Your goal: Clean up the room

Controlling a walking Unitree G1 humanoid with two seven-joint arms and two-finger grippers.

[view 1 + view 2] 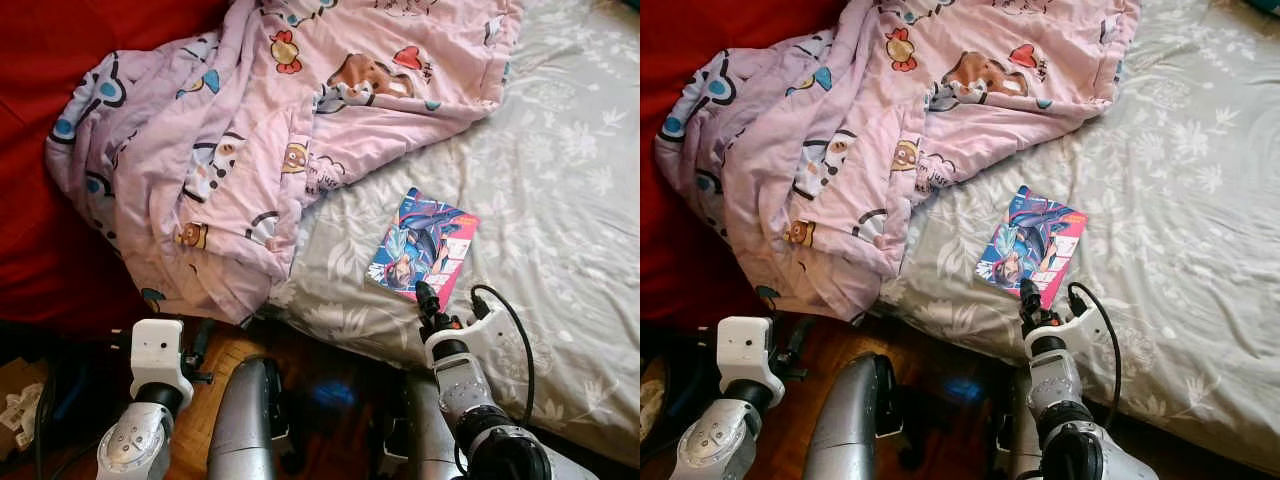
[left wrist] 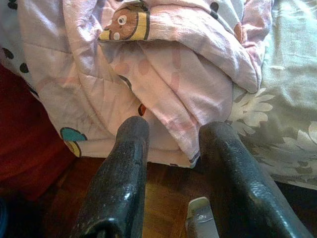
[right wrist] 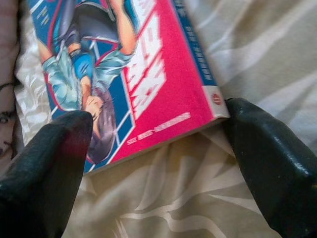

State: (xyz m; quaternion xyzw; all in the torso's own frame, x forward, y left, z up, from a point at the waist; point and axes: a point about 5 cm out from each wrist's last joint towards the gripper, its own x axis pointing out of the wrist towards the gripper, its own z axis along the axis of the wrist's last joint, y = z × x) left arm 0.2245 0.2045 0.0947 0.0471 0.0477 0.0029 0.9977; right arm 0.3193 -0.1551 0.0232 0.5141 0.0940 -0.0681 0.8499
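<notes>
Right gripper [image 3: 158, 148] jaws spread around book [image 3: 148, 74] edge, perhaps touching.

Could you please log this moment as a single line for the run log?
right hand: open, at near edge of comic book on bed | left hand: open, near pink blanket hanging off bed edge

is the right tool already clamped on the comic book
No, the right tool is open, its fingers spread at the near edge of the comic book lying flat on the bed sheet.

pink cartoon-print quilt [image 1: 270, 130], grey floral bedsheet [image 1: 560, 200], blue-and-pink illustrated book [image 1: 423, 245], red cloth [image 1: 60, 40]
</notes>
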